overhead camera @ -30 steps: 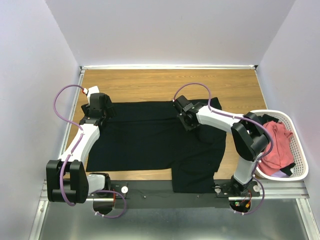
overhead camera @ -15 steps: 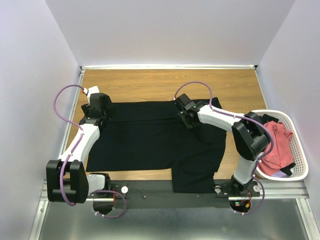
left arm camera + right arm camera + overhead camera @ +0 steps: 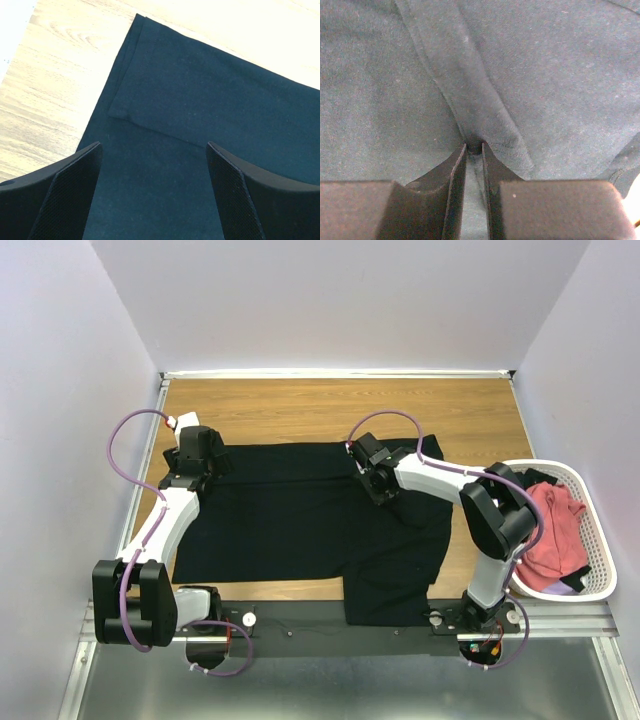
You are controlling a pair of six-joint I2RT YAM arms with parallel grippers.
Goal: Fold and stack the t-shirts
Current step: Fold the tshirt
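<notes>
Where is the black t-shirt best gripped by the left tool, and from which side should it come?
Probably at the folded-over edge near the far-left corner of the black t-shirt, where doubled layers give something to pinch; the rest there lies flat. The open left tool hangs just over it. Coming down from the wooden table side would let one finger slip under the edge.
</notes>
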